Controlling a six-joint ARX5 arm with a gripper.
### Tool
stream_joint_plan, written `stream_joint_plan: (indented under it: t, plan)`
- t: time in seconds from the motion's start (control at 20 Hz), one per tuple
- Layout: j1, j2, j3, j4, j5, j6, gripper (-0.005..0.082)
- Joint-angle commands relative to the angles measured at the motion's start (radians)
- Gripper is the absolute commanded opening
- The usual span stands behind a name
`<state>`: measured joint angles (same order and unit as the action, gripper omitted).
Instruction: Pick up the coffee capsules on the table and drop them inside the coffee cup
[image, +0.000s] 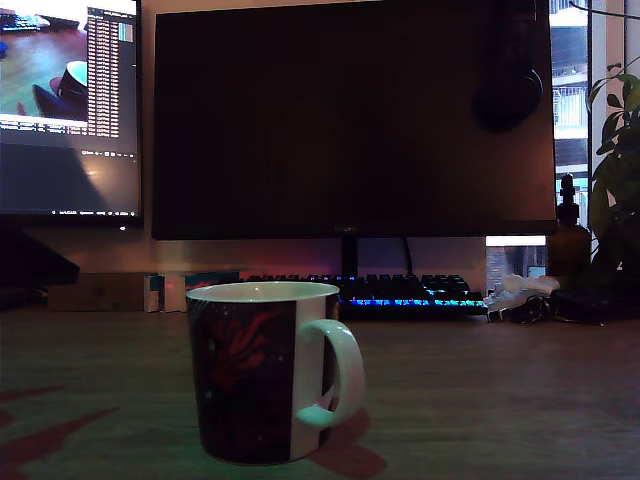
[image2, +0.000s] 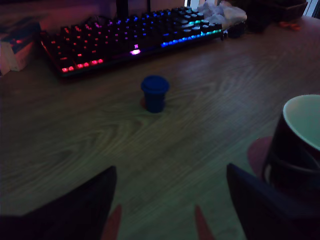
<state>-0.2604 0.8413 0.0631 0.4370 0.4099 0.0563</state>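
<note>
In the wrist view, with the backlit keyboard (image2: 132, 37) as landmark, a single blue coffee capsule (image2: 154, 93) stood on its own on the wood-grain desk (image2: 100, 135), a little in front of the keyboard's middle keys and touching nothing. The hand (image2: 170, 200) hovered low over the desk on the near side of the capsule from the keyboard, its two dark fingers (image2: 75, 210) spread wide apart with nothing between them. The coffee cup (image: 270, 370) stood upright on the desk, also in front of the keyboard and well apart from the capsule; in the exterior view its white handle (image: 335, 375) pointed to that view's right, with a dark monitor (image: 350, 120) behind the keyboard.
</note>
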Motion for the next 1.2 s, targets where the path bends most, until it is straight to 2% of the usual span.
stream_joint_plan:
  t: [0.0, 0.4, 0.6, 0.75, 0.85, 1.15]
  plan:
    - [-0.003, 0.042, -0.007, 0.076, 0.001, 0.004, 0.0642]
    - [-0.003, 0.332, -0.007, 0.435, 0.001, 0.008, 0.0642]
    - [-0.003, 0.496, 0.008, 0.591, 0.002, 0.031, 0.0642]
    - [-0.014, 0.614, 0.053, 0.648, 0.017, 0.034, 0.0642]
    - [-0.025, 0.686, 0.088, 0.669, 0.020, 0.060, 0.0642]
    - [-0.060, 0.880, 0.190, 0.717, 0.032, 0.083, 0.0642]
